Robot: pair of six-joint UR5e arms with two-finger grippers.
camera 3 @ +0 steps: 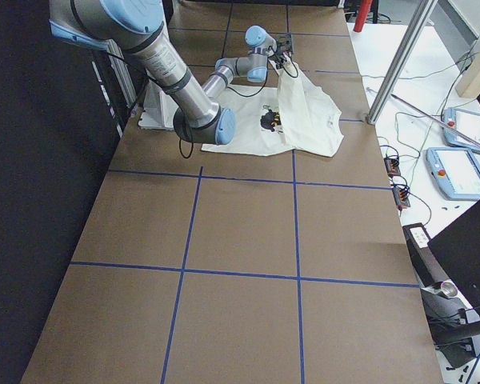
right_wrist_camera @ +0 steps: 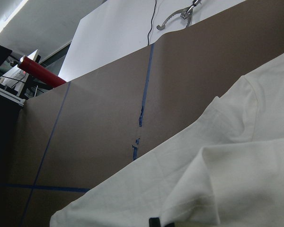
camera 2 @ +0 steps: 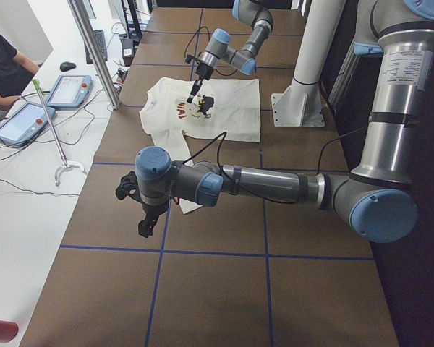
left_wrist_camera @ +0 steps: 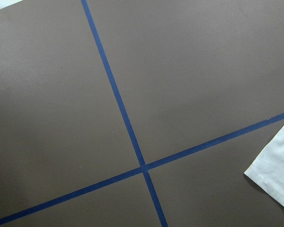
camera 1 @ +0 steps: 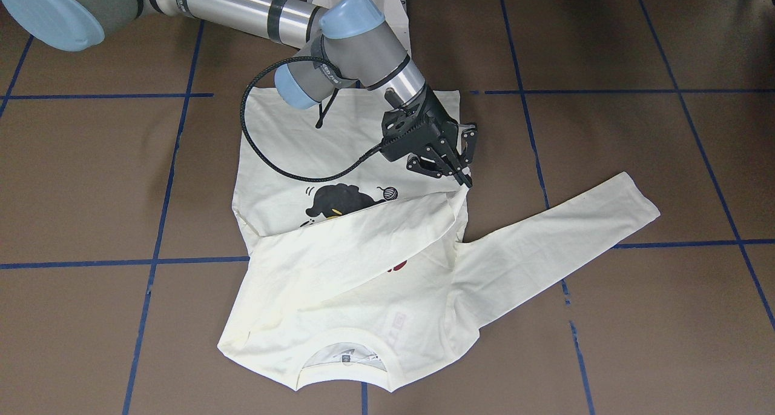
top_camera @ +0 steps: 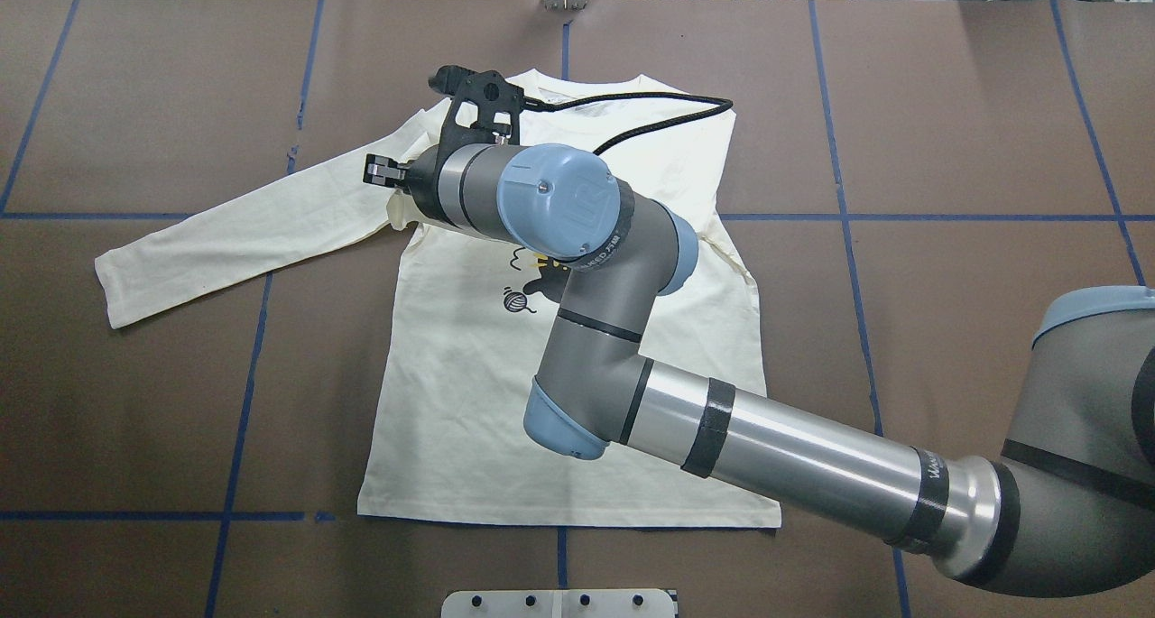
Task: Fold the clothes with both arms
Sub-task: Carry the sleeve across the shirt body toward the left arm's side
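Mid-table, the right gripper (camera 1: 463,179) is pinching the cuff end of the folded sleeve (camera 1: 363,227) above the T-shirt (top_camera: 451,401), while the outstretched sleeve (top_camera: 244,239) is lying lengthwise leftward toward the nearer left gripper (camera 2: 145,224), whose grip cannot be told.

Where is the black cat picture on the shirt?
In the front-facing view, the black cat print sits on the cream-white long-sleeved T-shirt, partly under its folded-over sleeve, left of the right arm's black pincer.

One T-shirt (camera 2: 228,119); two arms (camera 2: 267,184) (camera 2: 235,56); two tablets (camera 2: 69,90) (camera 2: 22,123).
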